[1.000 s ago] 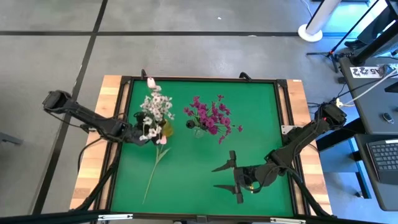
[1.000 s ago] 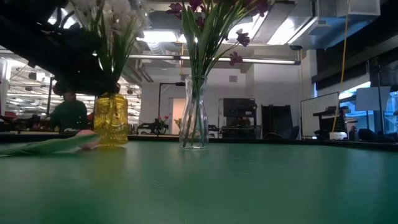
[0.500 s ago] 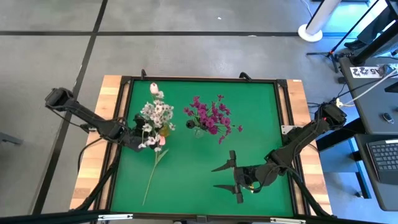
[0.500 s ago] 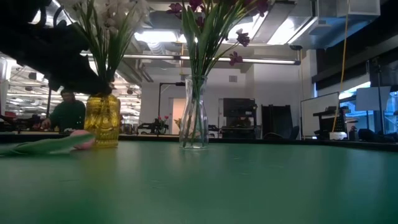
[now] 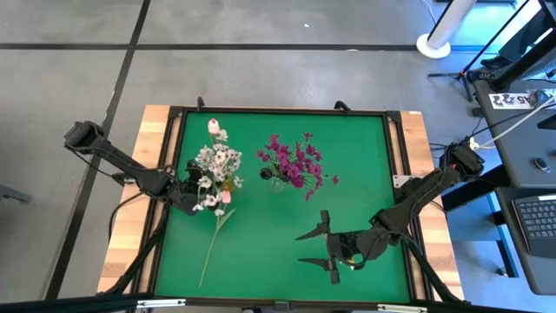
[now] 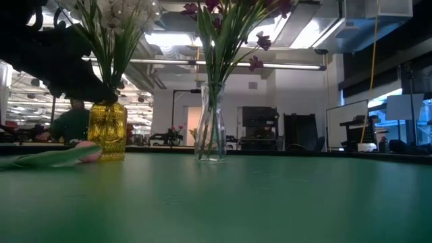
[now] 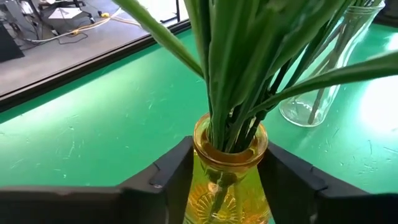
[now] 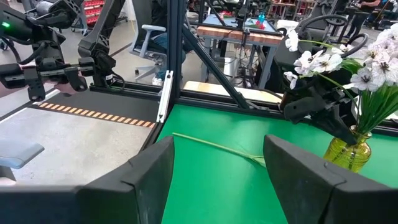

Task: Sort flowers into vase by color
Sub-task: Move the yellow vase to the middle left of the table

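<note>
Dark fingers (image 7: 174,177) flank ribbed amber glass vase (image 7: 229,177).

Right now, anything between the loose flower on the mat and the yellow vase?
Nothing visible. The loose flower lies on the green mat, its pink bud beside the yellow vase. The left gripper straddles the vase; the right gripper waits apart.

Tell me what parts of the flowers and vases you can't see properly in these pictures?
- Yellow vase: its body is under the white flowers in the high view.
- Clear vase: hidden below the purple flowers from above.
- Blossoms: cut off by the top edge in the low view.
- Flower lying on the table: blurred in the low view.
- Left hand: whether it touches the yellow vase is unclear.
</note>
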You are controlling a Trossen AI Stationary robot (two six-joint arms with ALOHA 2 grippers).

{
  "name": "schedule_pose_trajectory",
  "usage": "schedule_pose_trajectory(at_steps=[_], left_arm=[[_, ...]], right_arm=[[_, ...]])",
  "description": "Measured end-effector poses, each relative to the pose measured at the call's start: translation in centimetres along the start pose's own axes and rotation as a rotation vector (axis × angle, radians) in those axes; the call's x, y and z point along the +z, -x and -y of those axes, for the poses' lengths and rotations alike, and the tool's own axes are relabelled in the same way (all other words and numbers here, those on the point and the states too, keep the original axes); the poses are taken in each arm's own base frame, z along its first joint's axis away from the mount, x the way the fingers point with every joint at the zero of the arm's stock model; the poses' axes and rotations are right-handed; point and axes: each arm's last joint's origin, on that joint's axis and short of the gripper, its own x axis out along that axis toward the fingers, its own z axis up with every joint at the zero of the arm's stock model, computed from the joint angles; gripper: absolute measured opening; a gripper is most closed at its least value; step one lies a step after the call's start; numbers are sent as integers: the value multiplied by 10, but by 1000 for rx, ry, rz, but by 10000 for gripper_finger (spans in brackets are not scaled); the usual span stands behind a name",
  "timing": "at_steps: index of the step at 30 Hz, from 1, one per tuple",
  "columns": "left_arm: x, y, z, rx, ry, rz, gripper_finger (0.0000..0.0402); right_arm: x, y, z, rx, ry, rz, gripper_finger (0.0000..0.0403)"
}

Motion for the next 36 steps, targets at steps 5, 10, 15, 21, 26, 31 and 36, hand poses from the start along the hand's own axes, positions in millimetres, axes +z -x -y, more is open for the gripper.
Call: schedule_pose_trajectory(at_steps=[5, 10, 15, 21, 26, 31, 36], left_arm=[[0, 0, 0, -6, -5, -10, 209], [-1, 0, -1, -9, -12, -20, 236], [4, 4, -1, -16, -44, -72, 253], [23, 16, -1, 3, -110, -194, 264], [31, 21, -3, 24, -83, -243, 265], [30, 20, -2, 29, -21, -232, 265], [23, 15, -1, 30, 33, -158, 265]], right_arm=[[0, 0, 0, 0, 0, 0, 246], [0, 0, 0, 0, 0, 0, 246], [0, 0, 0, 0, 0, 0, 246], [0, 0, 0, 0, 0, 0, 246], [0, 0, 0, 0, 0, 0, 246], [0, 0, 0, 0, 1, 0, 246], [0, 0, 0, 0, 2, 0, 246]])
